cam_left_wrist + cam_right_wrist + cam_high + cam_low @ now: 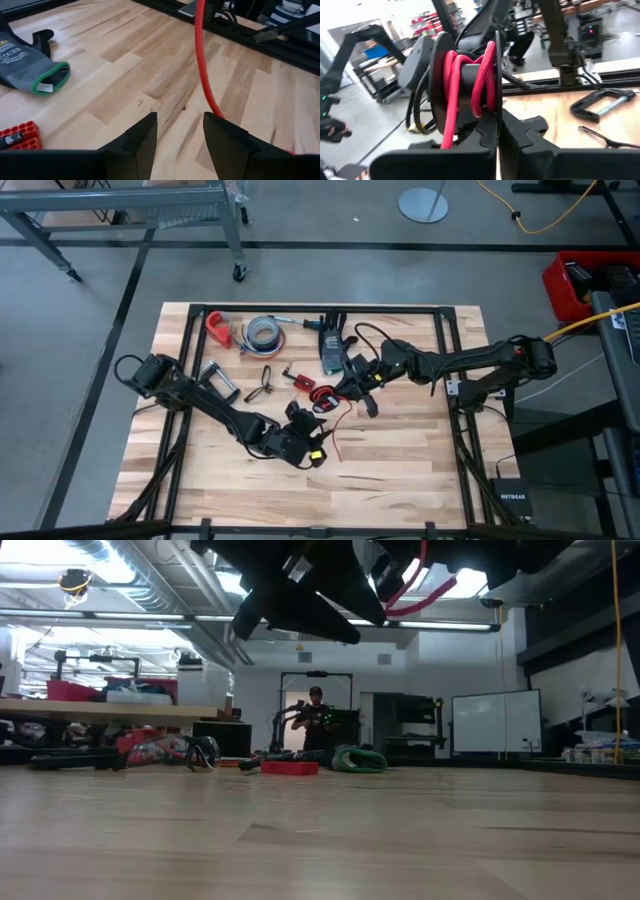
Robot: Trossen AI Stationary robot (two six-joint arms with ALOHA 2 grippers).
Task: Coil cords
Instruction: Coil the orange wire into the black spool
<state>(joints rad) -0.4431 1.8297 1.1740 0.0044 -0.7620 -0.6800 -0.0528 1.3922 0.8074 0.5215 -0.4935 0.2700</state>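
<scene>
The right gripper is closed on a black spool, gripping its flange edge and holding it up off the table, with red cord already wound several turns round the hub. From the spool the cord's free tail drops to the wood and runs toward the left gripper, which hovers low just beside the spool with its jaws part open and nothing between them; the red line passes just beside one finger, not inside the gap. From overhead, the spool sits mid-table between the two arms, the tail trailing off below it.

So the winding looks partly done, and I'd judge the left claw has to take the loose tail again, close on it near the spool, and lead it round for another turn while the right keeps the spool steady.

The table is pale butcher-block, flat and bare near the spool. A grey glove with a green cuff lies beyond the left gripper, and a red block near it. Farther from the spool sit a tape roll and clamps. Behind is an open workshop with benches; a person seems to stand far back, though it's hard to be sure
</scene>
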